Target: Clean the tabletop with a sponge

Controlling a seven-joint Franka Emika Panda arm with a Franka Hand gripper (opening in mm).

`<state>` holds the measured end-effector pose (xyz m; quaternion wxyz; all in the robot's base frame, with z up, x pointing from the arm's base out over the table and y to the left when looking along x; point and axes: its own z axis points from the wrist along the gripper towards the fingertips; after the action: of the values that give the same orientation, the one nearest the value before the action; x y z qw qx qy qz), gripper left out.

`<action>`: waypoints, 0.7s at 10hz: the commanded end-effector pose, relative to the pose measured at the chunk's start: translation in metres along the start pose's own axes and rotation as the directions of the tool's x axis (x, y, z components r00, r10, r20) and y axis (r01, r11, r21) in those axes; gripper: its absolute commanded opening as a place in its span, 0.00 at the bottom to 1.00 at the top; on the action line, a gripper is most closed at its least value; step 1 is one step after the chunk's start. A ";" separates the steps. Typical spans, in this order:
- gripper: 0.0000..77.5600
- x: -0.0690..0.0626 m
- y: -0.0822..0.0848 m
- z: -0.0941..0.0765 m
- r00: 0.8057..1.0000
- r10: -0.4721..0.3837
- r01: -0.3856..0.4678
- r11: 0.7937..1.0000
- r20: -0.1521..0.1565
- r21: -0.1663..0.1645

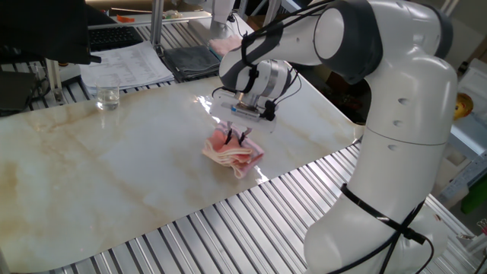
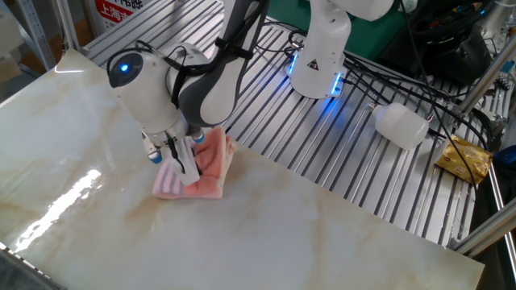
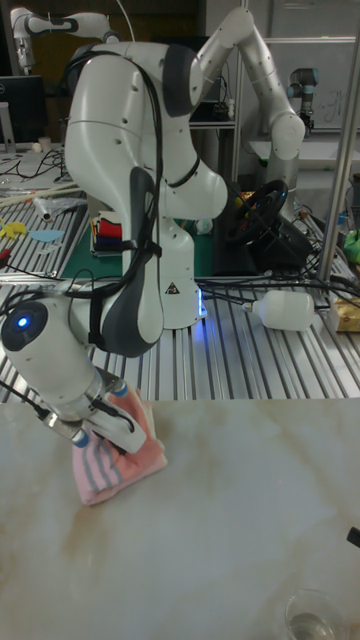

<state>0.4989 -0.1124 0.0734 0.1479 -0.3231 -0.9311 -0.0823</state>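
Observation:
The salmon-pink towel [image 1: 233, 154] [image 2: 206, 167] [image 3: 128, 463] lies folded on the cream marble tabletop [image 1: 114, 175] [image 2: 282, 234] [image 3: 220, 530], close to its edge by the metal slats. Grey-and-white stripes run along one edge of it. My gripper [image 1: 237, 137] [image 2: 177, 158] [image 3: 105, 436] points down at a tilt and is shut on the towel, pinching a fold in its top while the towel rests on the slab.
A glass [image 1: 107, 97] [image 3: 311, 613] stands by the tabletop's far edge. Papers [image 1: 125, 65] and a dark grey cloth [image 1: 190, 59] lie behind the slab. Ribbed metal slats [image 1: 251, 221] [image 2: 355, 161] border the slab. A white bottle [image 2: 401, 125] [image 3: 285, 311] lies on the slats.

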 end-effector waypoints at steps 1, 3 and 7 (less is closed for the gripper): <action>0.02 -0.002 -0.001 -0.002 0.999 -0.049 0.049 0.999 -0.007 0.000; 0.02 -0.002 -0.001 -0.002 0.998 -0.053 0.053 0.998 -0.018 -0.014; 0.02 -0.002 -0.001 -0.002 1.000 -0.006 0.006 0.999 -0.002 -0.040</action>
<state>0.4994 -0.1143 0.0737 0.1454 -0.3165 -0.9321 -0.0996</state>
